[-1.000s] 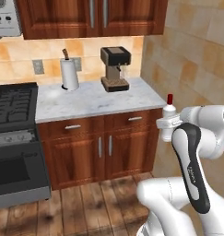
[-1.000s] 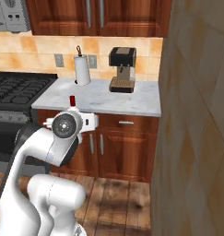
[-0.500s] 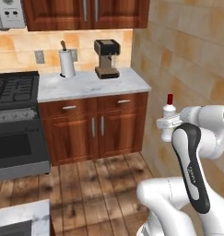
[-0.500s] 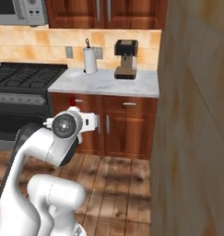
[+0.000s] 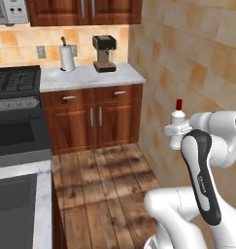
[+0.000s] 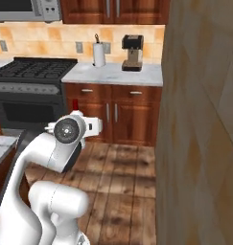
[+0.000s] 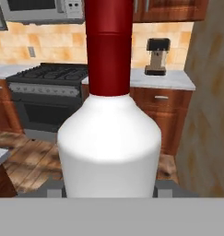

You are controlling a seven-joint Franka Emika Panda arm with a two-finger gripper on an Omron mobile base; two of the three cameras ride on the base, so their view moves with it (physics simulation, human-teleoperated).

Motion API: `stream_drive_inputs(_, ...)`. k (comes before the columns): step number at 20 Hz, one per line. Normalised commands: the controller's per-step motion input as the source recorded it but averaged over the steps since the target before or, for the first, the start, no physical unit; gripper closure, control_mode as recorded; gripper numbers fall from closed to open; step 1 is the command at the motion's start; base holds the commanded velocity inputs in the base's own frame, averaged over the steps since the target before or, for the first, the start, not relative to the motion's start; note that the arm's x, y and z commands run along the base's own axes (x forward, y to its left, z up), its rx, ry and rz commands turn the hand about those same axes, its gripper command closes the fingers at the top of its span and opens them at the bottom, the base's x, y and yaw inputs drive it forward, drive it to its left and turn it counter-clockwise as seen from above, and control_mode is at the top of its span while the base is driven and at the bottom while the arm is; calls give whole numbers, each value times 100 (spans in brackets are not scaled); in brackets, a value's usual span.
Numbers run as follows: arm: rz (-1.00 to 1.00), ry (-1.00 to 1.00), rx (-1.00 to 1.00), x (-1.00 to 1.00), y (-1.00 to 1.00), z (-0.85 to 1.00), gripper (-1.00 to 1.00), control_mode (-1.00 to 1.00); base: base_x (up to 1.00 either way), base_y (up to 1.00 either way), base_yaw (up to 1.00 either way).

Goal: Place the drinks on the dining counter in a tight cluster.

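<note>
The gripper (image 5: 174,131) is clamped on the slim white red-capped bottle (image 5: 177,127), its jaws closed against the bottle's body; in the hand view the bottle (image 7: 109,143) stands right in front of the camera, white shoulders below and the red cap rising to the top edge. The bottle is upright and held in the air above the wooden floor (image 5: 102,185), beside the tan tiled wall (image 5: 197,78) that runs along the arm's right. From the right base view just the red cap tip (image 6: 75,104) peeks above the arm's round white joint. Taking the coffee machine (image 5: 104,53) as the landmark, the bottle is well in front of it and to its right, out over the open floor. Low at the left edge of the left base view, far nearer than the coffee machine, a corner of the dining counter (image 5: 42,204) shows with its white-grey marble rim and a dark recess set in it; the bottle is well apart from it, across the floor. The coffee machine sits on a marble worktop (image 5: 88,77) over wood cabinets (image 5: 92,119). Just left of the coffee machine stands a paper-towel roll (image 5: 66,57). Further left of it is a black stove (image 5: 15,112), and up and left of it a microwave (image 6: 24,8) hangs under the upper cabinets (image 5: 83,10).
</note>
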Motion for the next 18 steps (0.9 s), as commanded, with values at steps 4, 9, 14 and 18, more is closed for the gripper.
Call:
stream_drive_inputs(4, 0, 0, 0, 0, 0, 0, 100, 100, -94, 0, 0)
stream_drive_inputs(9, 0, 0, 0, 0, 0, 0, 100, 100, -94, 0, 0)
stream_drive_inputs(14, 0, 0, 0, 0, 0, 0, 100, 100, -94, 0, 0)
stream_drive_inputs(18, 0, 0, 0, 0, 0, 0, 100, 100, -94, 0, 0)
